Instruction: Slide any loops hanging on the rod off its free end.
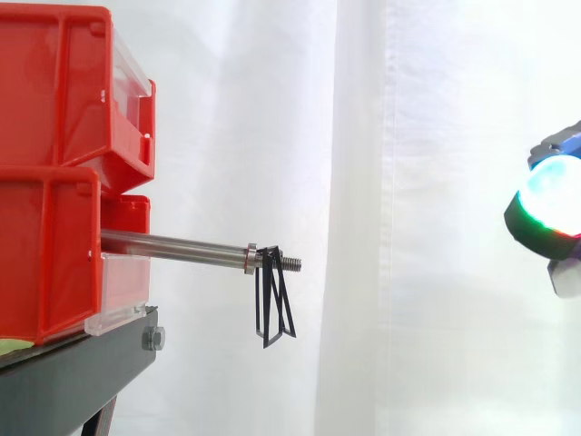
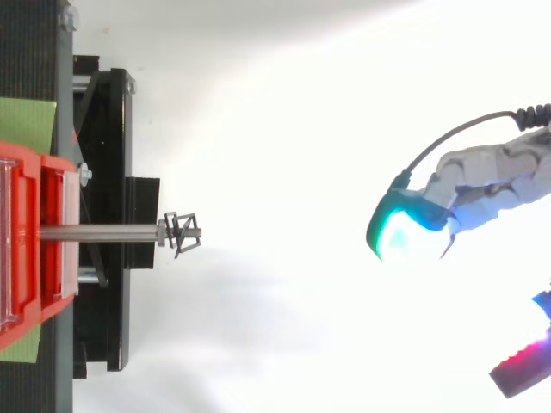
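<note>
The hand is about half open, empty. Well beyond its fingers, loops hang near the tip of the rod (so a short slide).

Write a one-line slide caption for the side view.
Black loops hang near the threaded free end of a rod jutting from red bins, the hand apart at right.

We record bright, uneven light. Around the hand the white curtain burns out to glare, and the glowing fingertips bloom. Well away from the hand, beside the rod, we note soft grey shadow.
</note>
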Robot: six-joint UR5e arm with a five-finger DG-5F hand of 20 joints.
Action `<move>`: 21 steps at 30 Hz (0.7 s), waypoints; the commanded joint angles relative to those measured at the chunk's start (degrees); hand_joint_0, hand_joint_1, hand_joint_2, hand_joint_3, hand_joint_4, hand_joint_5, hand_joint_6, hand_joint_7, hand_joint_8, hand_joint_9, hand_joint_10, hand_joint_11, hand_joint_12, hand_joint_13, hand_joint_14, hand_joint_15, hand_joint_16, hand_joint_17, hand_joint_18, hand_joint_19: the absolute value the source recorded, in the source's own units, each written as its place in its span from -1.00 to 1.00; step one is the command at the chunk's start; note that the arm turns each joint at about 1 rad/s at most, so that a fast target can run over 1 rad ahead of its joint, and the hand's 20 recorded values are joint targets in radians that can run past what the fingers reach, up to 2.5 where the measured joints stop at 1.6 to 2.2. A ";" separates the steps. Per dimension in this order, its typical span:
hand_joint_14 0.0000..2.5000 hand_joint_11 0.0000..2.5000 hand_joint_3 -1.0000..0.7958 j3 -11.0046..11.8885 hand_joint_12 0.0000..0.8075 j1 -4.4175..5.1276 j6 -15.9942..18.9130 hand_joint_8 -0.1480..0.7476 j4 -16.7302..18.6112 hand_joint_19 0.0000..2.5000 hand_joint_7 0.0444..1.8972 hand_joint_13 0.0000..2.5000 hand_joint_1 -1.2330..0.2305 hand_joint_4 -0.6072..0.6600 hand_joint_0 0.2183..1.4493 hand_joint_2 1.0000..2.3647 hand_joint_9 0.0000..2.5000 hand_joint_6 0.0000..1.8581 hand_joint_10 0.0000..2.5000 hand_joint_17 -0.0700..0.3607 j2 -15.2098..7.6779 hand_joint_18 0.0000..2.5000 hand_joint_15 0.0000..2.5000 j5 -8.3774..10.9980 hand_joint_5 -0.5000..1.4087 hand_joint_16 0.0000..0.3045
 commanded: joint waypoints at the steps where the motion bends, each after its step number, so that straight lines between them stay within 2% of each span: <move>1: -0.99 -0.58 -0.44 -0.01 -0.13 0.18 -0.04 0.01 0.75 -0.79 0.05 -0.44 -0.42 0.45 -0.37 -1.00 -0.38 -0.46 -0.99 -0.07 -0.34 -0.43 -0.86 -0.01 -0.67 -0.62; 2: -0.99 -0.58 -0.44 -0.01 -0.13 0.18 -0.04 0.01 1.10 -0.79 0.06 -0.44 -0.45 0.45 -0.37 -1.00 -0.38 -0.46 -0.99 -0.07 -0.78 -0.43 -0.86 -0.01 -0.67 -0.62; 4: -0.99 -0.57 -0.44 -0.01 -0.12 0.27 0.31 0.00 2.25 -0.79 0.05 -0.44 -0.46 0.45 -0.37 -1.00 -0.38 -0.46 -0.99 -0.07 -3.59 -0.43 -0.86 -0.09 -0.67 -0.62; 5: -0.99 -0.58 -0.44 -0.01 -0.12 0.27 0.49 0.01 2.60 -0.80 0.05 -0.44 -0.47 0.45 -0.37 -1.00 -0.38 -0.46 -0.99 -0.07 -4.30 -0.43 -0.86 -0.09 -0.67 -0.62; 6: -0.99 -0.58 -0.44 -0.01 -0.12 0.27 1.10 0.00 5.41 -0.80 0.05 -0.44 -0.48 0.45 -0.37 -1.00 -0.38 -0.46 -0.99 -0.07 -6.23 -0.43 -0.86 -0.09 -0.67 -0.62; 9: -0.99 -0.57 -0.44 -0.01 -0.13 0.27 1.19 0.00 7.96 -0.79 0.05 -0.44 -0.48 0.45 -0.38 -1.00 -0.38 -0.46 -0.99 -0.07 -6.85 -0.43 -0.87 -0.18 -0.67 -0.62; 12: -0.99 -0.57 -0.44 -0.01 -0.12 0.27 0.92 0.00 12.62 -0.79 0.06 -0.44 -0.41 0.46 -0.42 -1.00 -0.38 -0.46 -0.99 -0.06 -7.81 -0.42 -0.86 -0.09 -0.67 -0.62; 16: -0.99 -0.58 -0.44 -0.01 -0.10 0.18 1.19 0.02 14.99 -0.79 0.05 -0.44 -0.28 0.47 -0.46 -1.00 -0.38 -0.46 -0.99 -0.05 -9.75 -0.43 -0.86 -0.09 -0.67 -0.61; 21: -0.99 -0.57 -0.44 -0.01 -0.09 0.27 0.92 0.04 18.95 -0.79 0.04 -0.44 -0.23 0.48 -0.47 -1.00 -0.37 -0.46 -0.99 -0.04 -10.80 -0.43 -0.86 -0.01 -0.66 -0.60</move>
